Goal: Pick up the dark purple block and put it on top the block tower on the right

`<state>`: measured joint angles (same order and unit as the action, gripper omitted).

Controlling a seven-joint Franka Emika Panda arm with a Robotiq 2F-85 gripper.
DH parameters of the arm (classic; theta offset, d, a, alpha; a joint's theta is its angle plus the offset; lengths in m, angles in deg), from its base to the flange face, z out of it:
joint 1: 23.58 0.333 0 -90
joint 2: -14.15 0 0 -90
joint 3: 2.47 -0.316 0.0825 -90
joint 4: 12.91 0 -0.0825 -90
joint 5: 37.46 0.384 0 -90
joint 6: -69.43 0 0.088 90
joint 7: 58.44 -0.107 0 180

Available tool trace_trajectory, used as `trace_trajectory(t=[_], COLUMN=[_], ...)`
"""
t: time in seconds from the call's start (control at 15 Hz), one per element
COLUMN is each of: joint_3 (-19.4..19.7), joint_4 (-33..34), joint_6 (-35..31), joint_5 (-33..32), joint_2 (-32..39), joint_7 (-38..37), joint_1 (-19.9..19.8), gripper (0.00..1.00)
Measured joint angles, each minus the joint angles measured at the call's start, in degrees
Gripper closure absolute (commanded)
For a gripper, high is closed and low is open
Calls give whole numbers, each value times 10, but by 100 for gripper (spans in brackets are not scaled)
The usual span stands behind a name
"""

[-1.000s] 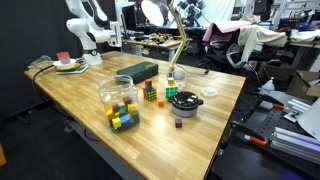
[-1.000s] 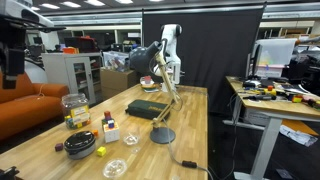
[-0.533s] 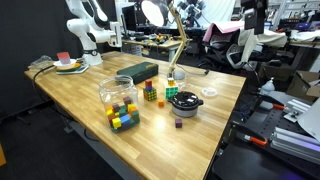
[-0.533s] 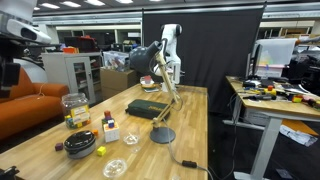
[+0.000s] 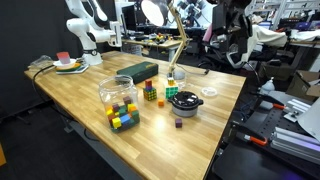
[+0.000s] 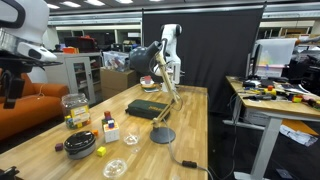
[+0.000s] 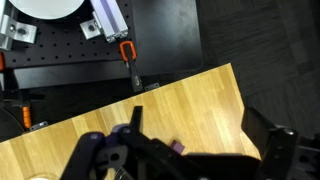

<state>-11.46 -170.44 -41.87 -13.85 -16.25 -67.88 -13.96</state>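
Observation:
The dark purple block (image 5: 179,124) lies on the wooden table (image 5: 80,85) in front of a black bowl (image 5: 185,101). In the wrist view the block (image 7: 177,147) shows small, far below between the jaws. Two short block stacks stand behind it: a multi-coloured one (image 5: 150,92) and one with green and yellow blocks (image 5: 170,88), which also shows in an exterior view (image 6: 110,125). My gripper (image 7: 197,118) is open and empty. It hangs high above the table's edge in both exterior views (image 5: 237,48) (image 6: 12,88).
A clear jar of coloured blocks (image 5: 118,102) stands near the front edge. A desk lamp (image 6: 162,135) rises from mid-table with a dark box (image 5: 137,70) behind it. A yellow block (image 6: 100,151) and a clear lid (image 6: 115,168) lie near the bowl.
The arm has swung further into both exterior views and come lower toward the table's edge. Nothing on the table has moved.

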Motion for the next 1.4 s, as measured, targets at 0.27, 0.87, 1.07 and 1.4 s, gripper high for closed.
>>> trace_trajectory(t=[0.27,0.87,1.07,1.4], joint_3=[0,-12,-42,-73], joint_4=[1,0,-3,-4], joint_6=[0,-29,-89,-154], joint_5=[0,33,48,48], joint_2=[0,31,76,131], joint_7=[-1,-49,-138,-213], joint_1=[0,4,6,7], gripper=[0,0,0,0])
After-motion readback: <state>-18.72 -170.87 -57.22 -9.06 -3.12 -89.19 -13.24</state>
